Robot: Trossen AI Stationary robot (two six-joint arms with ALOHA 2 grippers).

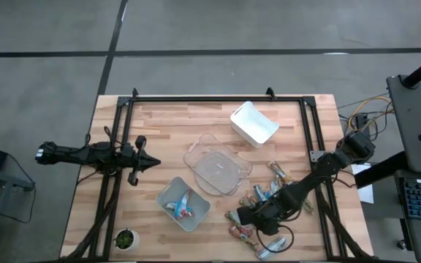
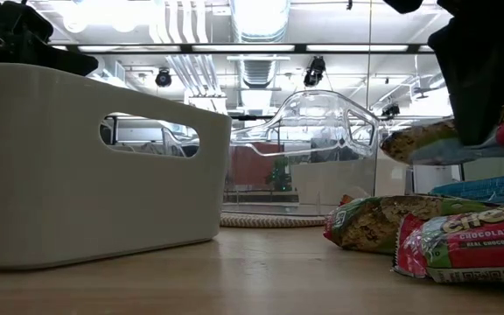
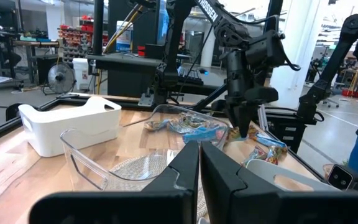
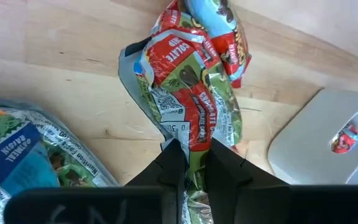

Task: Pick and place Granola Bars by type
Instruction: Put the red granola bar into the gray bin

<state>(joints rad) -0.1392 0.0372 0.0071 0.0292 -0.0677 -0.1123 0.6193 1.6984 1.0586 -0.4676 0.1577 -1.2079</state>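
Observation:
Several granola bars lie in a loose pile (image 1: 269,196) on the table's right near part, in red, blue and greenish-brown wrappers. Two bars (image 1: 181,206) lie in the grey bin (image 1: 168,191). My right gripper (image 1: 241,216) hangs over the pile's left edge, shut on a red-and-green bar (image 4: 191,93). A blue-labelled bar (image 4: 23,155) lies on the wood beside it. My left gripper (image 1: 152,162) waits shut at the table's left side, touching nothing; its fingers (image 3: 199,168) show nearly closed. My right gripper pinches the red-and-green bar around its middle between its two fingers (image 4: 169,162), coming from above and pointing down. The bar stretches to both sides of the fingers along the wood. In the low view a bar end (image 2: 423,140) juts out below the gripper, above the tabletop.
A white bin (image 1: 254,123) stands toward the far edge and a clear bin (image 1: 216,166) at the middle, on a woven mat. A small potted plant (image 1: 126,239) sits at the near left corner. Black frame rails (image 1: 119,139) run along the table's sides.

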